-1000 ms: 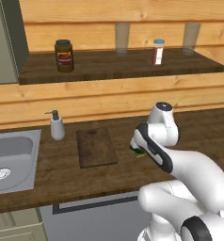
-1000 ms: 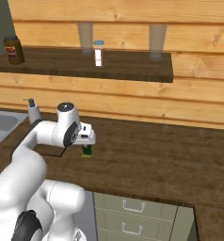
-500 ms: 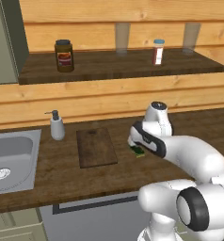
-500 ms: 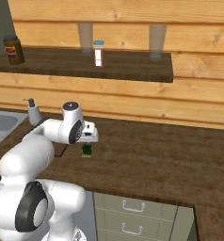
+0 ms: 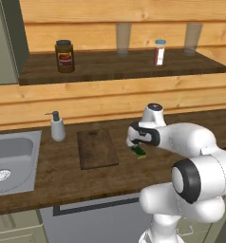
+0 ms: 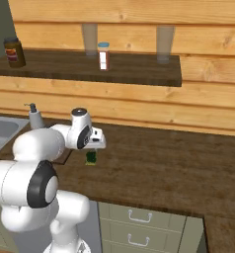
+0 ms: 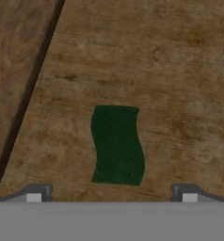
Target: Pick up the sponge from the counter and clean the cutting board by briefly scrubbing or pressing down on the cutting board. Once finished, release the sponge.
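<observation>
Hovering wide open and empty, the fingers [image 7: 111,190] bracket the sponge [image 7: 117,144] at lower centre on the tabletop [image 7: 180,70], beside the cutting board [image 5: 97,148]; descend straight, then close across its narrow width.

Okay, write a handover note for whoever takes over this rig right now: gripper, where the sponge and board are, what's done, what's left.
Gripper: open, empty, poised above the small dark green rectangular sponge, fingertips straddling it.
Sponge: lying flat on the dark brown wood-plank counter, just right of the flat dark brown wooden cutting board, not touching it.
Done: the approach to the sponge.
Left: descend, grasp the sponge, carry it to the board, scrub or press, release.
</observation>
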